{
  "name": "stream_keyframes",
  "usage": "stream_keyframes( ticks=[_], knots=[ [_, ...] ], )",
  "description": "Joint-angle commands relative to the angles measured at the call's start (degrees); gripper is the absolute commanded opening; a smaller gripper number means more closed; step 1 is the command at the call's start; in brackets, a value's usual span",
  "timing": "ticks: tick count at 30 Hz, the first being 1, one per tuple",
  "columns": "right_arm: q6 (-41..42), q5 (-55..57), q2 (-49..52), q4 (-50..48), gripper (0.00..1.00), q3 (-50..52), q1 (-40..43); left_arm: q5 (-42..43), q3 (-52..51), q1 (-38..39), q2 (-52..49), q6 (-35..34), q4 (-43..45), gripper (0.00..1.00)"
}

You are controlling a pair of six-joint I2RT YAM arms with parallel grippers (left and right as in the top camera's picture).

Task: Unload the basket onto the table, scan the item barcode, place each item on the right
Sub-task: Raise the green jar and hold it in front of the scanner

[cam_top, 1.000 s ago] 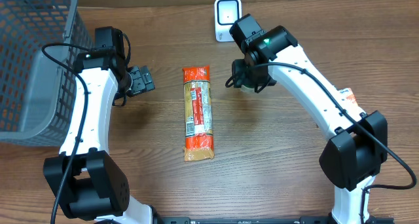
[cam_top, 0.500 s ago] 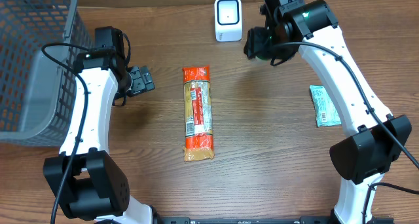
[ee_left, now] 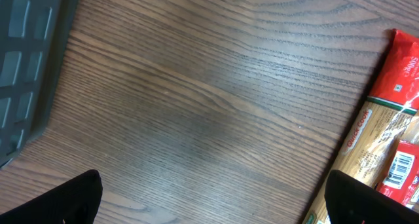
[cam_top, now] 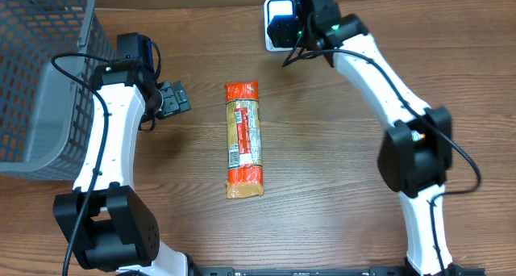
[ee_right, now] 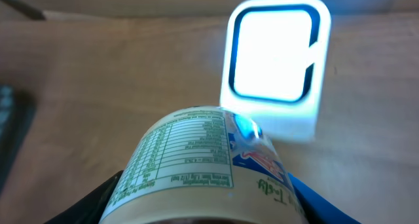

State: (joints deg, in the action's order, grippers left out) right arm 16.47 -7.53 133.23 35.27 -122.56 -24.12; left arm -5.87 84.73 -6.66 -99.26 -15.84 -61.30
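Note:
My right gripper (ee_right: 206,214) is shut on the item, a cream round tub (ee_right: 196,152) with a green nutrition table and a blue logo. It holds the tub's printed side right in front of the white scanner (ee_right: 278,60), whose window glows bright with a blue edge. From overhead, the right gripper (cam_top: 305,32) sits beside the scanner (cam_top: 279,22) at the far edge, and the tub is hidden under the wrist. No barcode shows on the tub. My left gripper (cam_top: 172,98) hangs open over bare wood (ee_left: 216,207), holding nothing.
A long orange pasta packet (cam_top: 243,139) lies mid-table; it shows at the right edge of the left wrist view (ee_left: 386,145). A grey mesh basket (cam_top: 40,74) fills the far left corner, close to the left arm.
The right arm has swung from the table's middle up and left to the scanner, carrying the tub. The scanner window now glows blue. The left arm has not moved.

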Motion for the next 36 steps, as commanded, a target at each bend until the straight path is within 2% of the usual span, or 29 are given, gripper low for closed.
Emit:
stream_keyframes(
  ticks=[1, 8, 20, 36],
  knots=[
    [-0.46, 4.59, 2.47, -6.12, 0.11, -1.16, -0.02, -0.50, 0.50, -0.42, 0.31, 1.27, 0.09, 1.00],
    [-0.13, 12.70, 5.62, -19.52, 0.10, -1.16, -0.02, -0.52, 0.50, -0.42, 0.31, 1.27, 0.09, 1.00],
    [-0.66, 20.63, 9.94, -33.73, 0.10, -1.16, -0.02, -0.52, 0.50, -0.42, 0.31, 1.27, 0.09, 1.00],
    [-0.02, 20.61, 16.06, -47.56, 0.04, -1.16, -0.26, -0.50, 0.50, -0.42, 0.31, 1.27, 0.09, 1.00]
  ],
)
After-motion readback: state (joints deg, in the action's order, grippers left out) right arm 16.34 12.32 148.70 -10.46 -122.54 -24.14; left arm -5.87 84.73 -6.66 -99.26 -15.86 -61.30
